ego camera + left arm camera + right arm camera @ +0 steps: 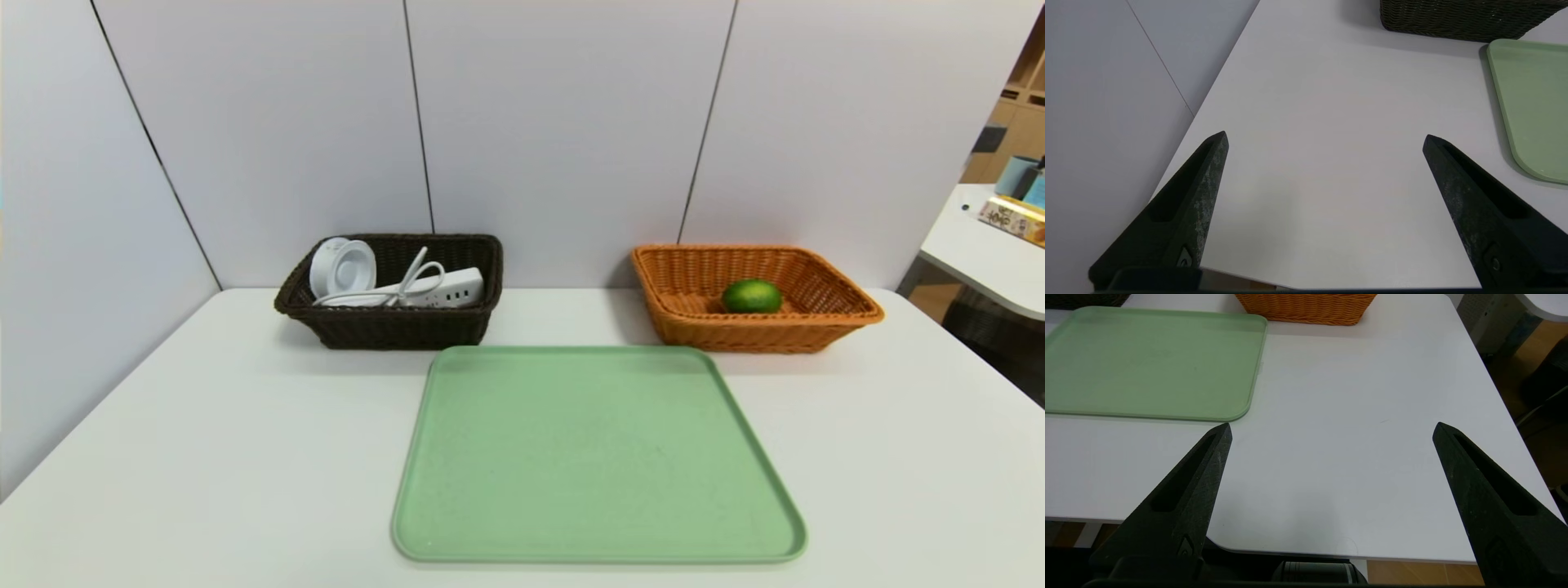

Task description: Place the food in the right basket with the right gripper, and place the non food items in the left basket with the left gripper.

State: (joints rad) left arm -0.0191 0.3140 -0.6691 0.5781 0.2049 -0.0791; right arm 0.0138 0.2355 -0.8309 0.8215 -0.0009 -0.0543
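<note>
Spread wide and holding nothing, the left gripper (1325,139) is hanging over the near left edge of the table (204,425), left of the green tray (596,457); the right gripper (1331,430), equally agape, is hovering right of it. Behind the tray, well apart from both, the lime (752,296) is sitting in the orange basket (833,314), the power strip (445,287) and white disc (343,267) in the dark basket (392,327)
</note>
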